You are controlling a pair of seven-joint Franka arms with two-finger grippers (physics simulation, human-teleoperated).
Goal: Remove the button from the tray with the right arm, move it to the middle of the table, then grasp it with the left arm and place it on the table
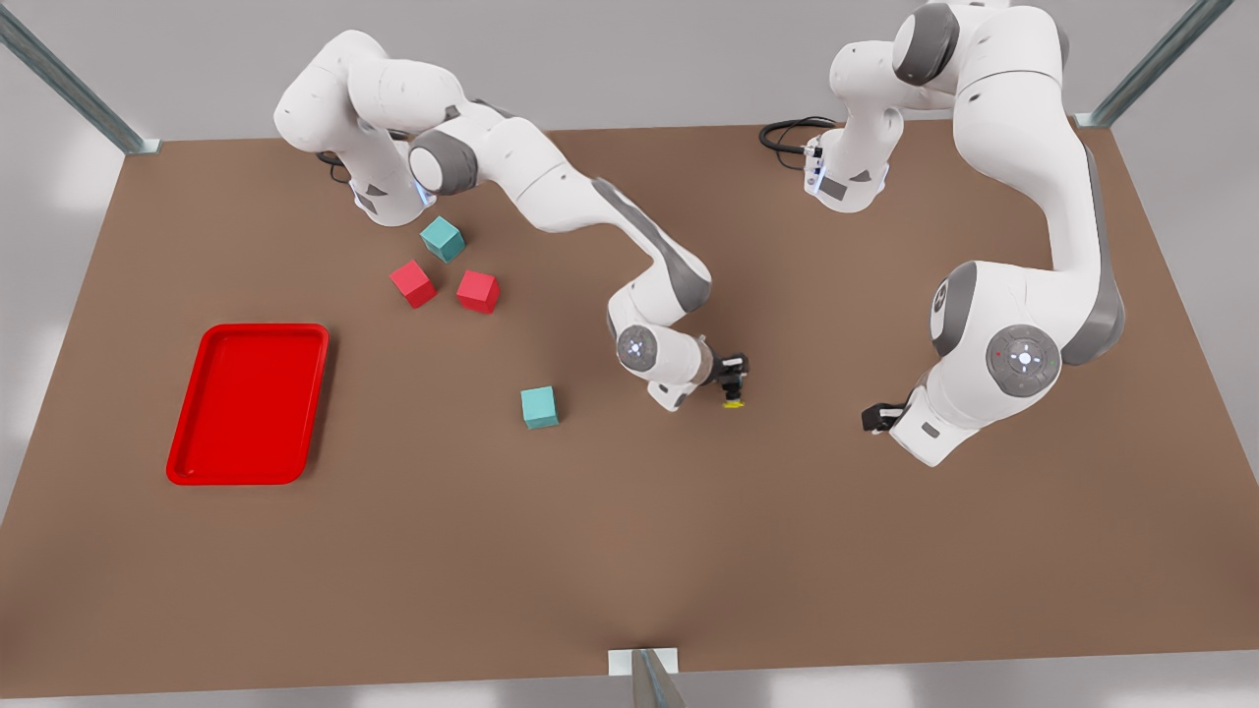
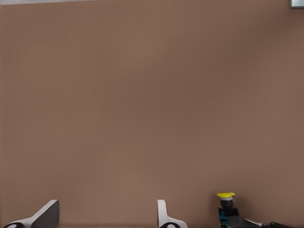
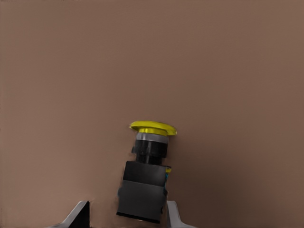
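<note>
The button (image 1: 733, 397), a black boxy base with a yellow cap, is near the middle of the table (image 1: 629, 551), with my right gripper (image 1: 732, 378) open around its base. In the right wrist view the button (image 3: 144, 185) sits tilted between the fingers (image 3: 173, 213), cap pointing away from the wrist. The red tray (image 1: 251, 330) lies at the front view's left with nothing in it. My left gripper (image 1: 875, 417) waits open at the front view's right, low over the table. In its wrist view the left gripper (image 2: 107, 214) stands wide open, the button (image 2: 226, 205) off to one side.
A teal cube (image 1: 539, 407) lies just to the front view's left of the right gripper. Farther back, near the right arm's base, sit a teal cube (image 1: 442, 238) and two red cubes (image 1: 412, 283) (image 1: 478, 291). Bare brown table lies between the two grippers.
</note>
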